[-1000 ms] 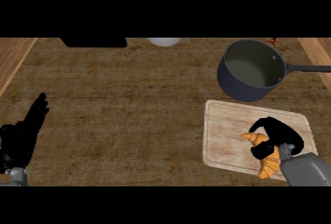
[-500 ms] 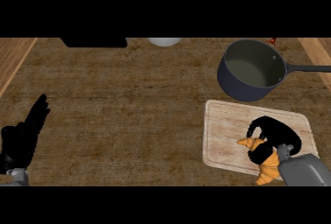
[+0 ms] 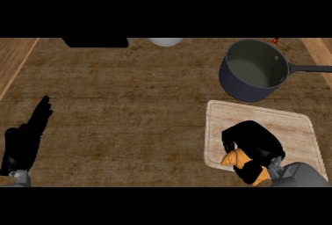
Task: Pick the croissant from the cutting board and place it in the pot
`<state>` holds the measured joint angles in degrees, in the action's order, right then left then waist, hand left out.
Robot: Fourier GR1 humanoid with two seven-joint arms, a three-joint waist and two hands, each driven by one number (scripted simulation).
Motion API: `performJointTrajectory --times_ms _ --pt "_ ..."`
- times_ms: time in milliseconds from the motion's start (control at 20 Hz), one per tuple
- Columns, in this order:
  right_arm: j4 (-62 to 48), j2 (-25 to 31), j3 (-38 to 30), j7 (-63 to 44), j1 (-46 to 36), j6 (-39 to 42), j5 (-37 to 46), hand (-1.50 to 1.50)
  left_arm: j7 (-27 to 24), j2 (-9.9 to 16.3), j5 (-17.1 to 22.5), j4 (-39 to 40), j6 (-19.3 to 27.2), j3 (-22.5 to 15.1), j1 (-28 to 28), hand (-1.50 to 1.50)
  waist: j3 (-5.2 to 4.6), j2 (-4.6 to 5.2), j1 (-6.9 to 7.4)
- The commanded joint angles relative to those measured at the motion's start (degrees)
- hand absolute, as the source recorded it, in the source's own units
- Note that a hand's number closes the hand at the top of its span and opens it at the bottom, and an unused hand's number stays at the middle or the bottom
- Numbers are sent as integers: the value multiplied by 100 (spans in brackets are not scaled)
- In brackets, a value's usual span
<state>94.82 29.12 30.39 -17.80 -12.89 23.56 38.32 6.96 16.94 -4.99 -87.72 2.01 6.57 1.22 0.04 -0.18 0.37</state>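
From the head view I see my right hand (image 3: 254,147) down on the cutting board (image 3: 285,123), its fingers curled around the croissant (image 3: 235,159). The pastry lies at the board's near left part, mostly covered by the hand; its orange ends show at the left of the palm and near the wrist. The pot (image 3: 253,70) stands just beyond the board's far edge, its handle pointing right. My left hand (image 3: 26,138) rests at the view's left edge, fingers straight and together, holding nothing. A white bowl (image 3: 166,41) and a black object (image 3: 96,42) sit at the counter's (image 3: 130,110) far edge.
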Motion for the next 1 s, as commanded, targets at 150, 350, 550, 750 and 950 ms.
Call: performJointTrajectory --times_ms 150,350,550,750,950 --pt "1200 524 -234 511 186 -1152 915 150 60 51 -47 -39 -13 69 84 0 -2 -18 -123" --pt "1950 473 -983 122 28 -1582 966 150 259 -232 -271 -237 306 -133 83 0 0 -34 -186" --pt "2292 219 -1623 -16 40 -1680 583 150 176 -25 -72 -448 -4 23 257 0 -2 -3 -58" --pt "2276 150 -2416 344 310 -1669 -209 150 211 -10 -137 -90 -26 77 -36 0 -1 14 -76" --pt "1712 -44 -2912 253 -539 -1353 -633 150 -96 -37 -102 127 -87 210 -40 0 -6 25 -22"
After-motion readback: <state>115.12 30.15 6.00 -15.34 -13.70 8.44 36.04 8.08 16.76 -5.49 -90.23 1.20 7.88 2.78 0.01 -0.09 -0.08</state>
